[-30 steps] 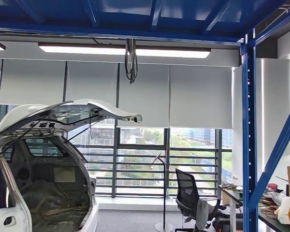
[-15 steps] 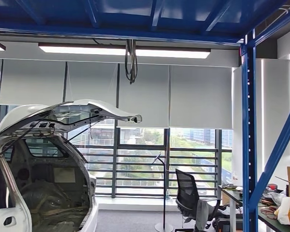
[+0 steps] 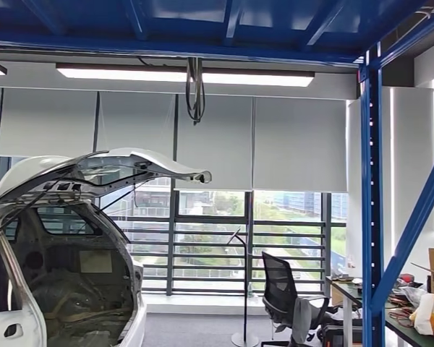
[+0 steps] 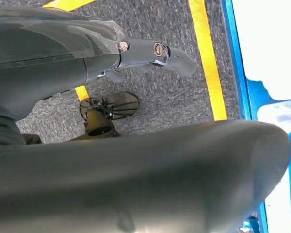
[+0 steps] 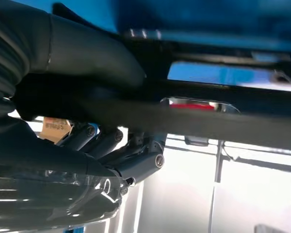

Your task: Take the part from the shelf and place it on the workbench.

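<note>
Finding: the right hand [image 5: 100, 121] grips a long dark bar, judged to be the part [image 5: 217, 119]. The thumb [image 5: 92, 53] lies over it and the fingers [image 5: 137, 162] curl beneath, so the part is in hand, off the shelf and not yet on any bench.

The left hand [image 4: 45, 73] hangs over the floor [image 4: 166, 102] near a yellow line [image 4: 208, 63], spread and holding nothing.

The head view looks level across the room: a car [image 3: 67, 275] with its hatch up at the left, a blue post [image 3: 372, 217] at the right, and a cluttered table [image 3: 349, 290] just behind the post. Whether that table is the workbench cannot be told.

Recommendations:
- The step in hand appears to be the carry. Lower your gaze before moving, since no surface in sight is surely the workbench.
- The grip sits near one end, so expect the long free end to swing. Keep it level and away from the post.
- Keep the grip firm until the part rests flat, then spread the fingers.
</note>
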Available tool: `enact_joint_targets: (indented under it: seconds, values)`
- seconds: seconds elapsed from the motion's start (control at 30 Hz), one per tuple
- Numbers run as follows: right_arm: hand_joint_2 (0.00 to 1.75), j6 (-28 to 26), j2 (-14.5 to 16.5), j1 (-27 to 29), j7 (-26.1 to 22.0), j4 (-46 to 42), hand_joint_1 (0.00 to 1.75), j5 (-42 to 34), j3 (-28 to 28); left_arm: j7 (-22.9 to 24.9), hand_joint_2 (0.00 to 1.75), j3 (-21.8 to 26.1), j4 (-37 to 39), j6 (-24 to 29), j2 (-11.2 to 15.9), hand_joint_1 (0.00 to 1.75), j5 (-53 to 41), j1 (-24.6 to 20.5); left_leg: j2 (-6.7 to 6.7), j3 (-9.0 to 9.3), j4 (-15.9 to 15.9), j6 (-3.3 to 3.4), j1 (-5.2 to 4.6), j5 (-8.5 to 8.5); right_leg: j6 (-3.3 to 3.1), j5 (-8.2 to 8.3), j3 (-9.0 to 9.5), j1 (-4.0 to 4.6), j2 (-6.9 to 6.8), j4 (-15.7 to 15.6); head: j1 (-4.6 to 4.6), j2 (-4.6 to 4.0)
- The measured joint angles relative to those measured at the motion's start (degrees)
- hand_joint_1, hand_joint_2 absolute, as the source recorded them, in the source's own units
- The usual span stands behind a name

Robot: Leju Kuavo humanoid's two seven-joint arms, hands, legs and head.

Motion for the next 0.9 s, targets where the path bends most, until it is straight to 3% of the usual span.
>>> enact_joint_targets:
  seconds: [0.17, 0.47, 0.73, 0.9]
  values:
    - [1.75, 4.6, 0.0, 0.7, -1.9, -12.7, 1.75, -7.8, 3.4, -0.5, 0.00, 0.2, 0.0, -0.5, 0.5, 0.00, 1.5, -0.1, 0.00, -0.09, 0.0, 0.00, 0.00, 0.00, 0.00, -0.01, -0.09, 0.00, -0.02, 0.0, 0.00, 0.00]
    - [1.75, 14.0, 0.6, 2.1, -6.4, -36.4, 1.75, -41.1, 9.7, -3.4, 0.00, 2.3, 0.0, 0.0, 1.0, 0.00, 4.8, -0.5, 0.00, -0.21, 0.0, 0.00, 0.01, 0.00, 0.01, -0.02, -0.18, 0.00, -0.04, 0.0, 0.00, 0.00]
    - [1.75, 20.4, 3.2, 6.8, -11.2, -43.8, 1.75, -73.0, 12.3, -5.3, 0.00, 2.8, 0.0, 1.5, 1.9, 0.00, 5.1, -0.1, -0.01, -0.23, 0.0, 0.00, 0.01, -0.01, 0.00, -0.03, -0.19, 0.00, -0.04, 0.0, 0.00, 0.00]
    - [1.75, 21.0, 4.1, 7.3, -12.5, -44.2, 1.75, -78.4, 14.1, -6.4, 0.00, 3.3, 0.0, 1.9, 2.7, 0.00, 6.2, 1.2, -0.02, -0.23, 0.0, 0.00, 0.02, 0.00, -0.01, -0.04, -0.20, 0.00, -0.07, 0.0, 0.00, 0.00]
